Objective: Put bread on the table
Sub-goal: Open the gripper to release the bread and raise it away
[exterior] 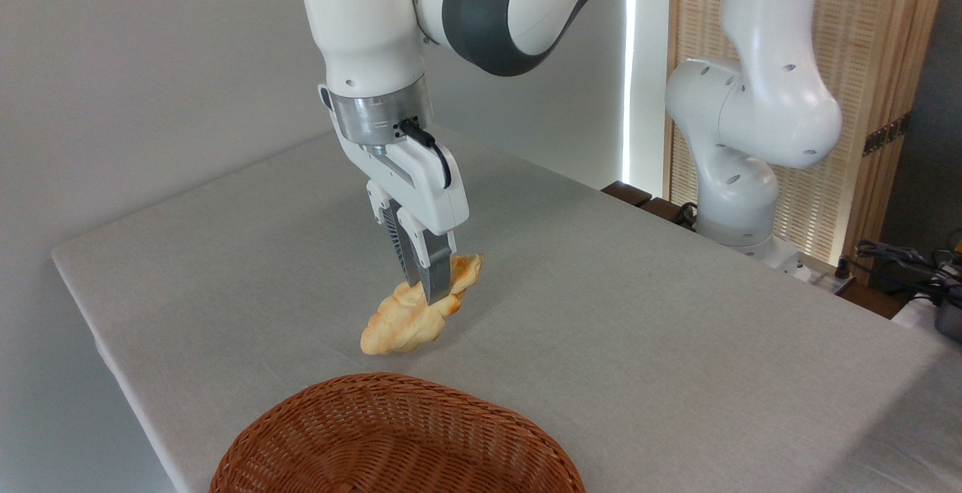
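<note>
The bread [402,324], a golden-yellow braided pastry with browned tips, hangs tilted just behind the basket, its lower end close to or touching the table [639,305]; I cannot tell which. My gripper [425,291] comes down from above and is opening on the bread around its middle, the two grey fingers [434,271] on either side of it. The table is a large light grey cloth-like top that fills most of the view.
A round brown wicker basket [391,440] stands at the front edge, below the bread. The arm's white base [740,177] rises at the far right edge of the table, with cables [902,260] beside it. A wooden screen stands behind.
</note>
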Controlling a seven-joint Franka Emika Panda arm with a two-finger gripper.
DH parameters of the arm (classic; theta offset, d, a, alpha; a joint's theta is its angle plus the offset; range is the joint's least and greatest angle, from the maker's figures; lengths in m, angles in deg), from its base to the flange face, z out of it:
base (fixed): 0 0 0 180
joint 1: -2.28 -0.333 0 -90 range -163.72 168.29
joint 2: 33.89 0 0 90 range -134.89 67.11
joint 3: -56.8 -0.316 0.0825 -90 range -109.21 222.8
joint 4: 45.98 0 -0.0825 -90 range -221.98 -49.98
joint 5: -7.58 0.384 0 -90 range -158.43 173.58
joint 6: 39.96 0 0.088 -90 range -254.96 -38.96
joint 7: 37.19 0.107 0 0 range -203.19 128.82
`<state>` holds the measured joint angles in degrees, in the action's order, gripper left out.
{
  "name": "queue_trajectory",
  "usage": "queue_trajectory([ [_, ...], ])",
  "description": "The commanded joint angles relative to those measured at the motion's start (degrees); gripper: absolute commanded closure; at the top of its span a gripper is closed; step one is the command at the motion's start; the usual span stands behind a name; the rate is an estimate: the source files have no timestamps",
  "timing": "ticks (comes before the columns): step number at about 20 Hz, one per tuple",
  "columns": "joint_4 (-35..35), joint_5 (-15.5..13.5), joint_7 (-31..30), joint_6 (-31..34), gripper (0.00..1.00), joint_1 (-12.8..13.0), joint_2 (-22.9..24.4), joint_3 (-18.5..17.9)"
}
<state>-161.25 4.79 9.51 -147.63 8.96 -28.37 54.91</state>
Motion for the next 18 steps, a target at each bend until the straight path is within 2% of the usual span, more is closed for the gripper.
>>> queue_trajectory([
  [1,0.22,-0.64,0.86,0.44,0.00,1.31,-0.34,-0.31],
  [11,0.75,-0.20,0.86,0.53,0.00,1.93,0.19,0.39],
  [14,2.85,-0.20,0.86,0.53,0.00,1.93,0.63,0.30],
  [17,4.87,-0.11,-0.46,0.44,0.00,1.93,0.63,0.13],
  [18,5.57,-0.20,-2.81,0.09,0.00,1.85,0.54,-0.31],
])
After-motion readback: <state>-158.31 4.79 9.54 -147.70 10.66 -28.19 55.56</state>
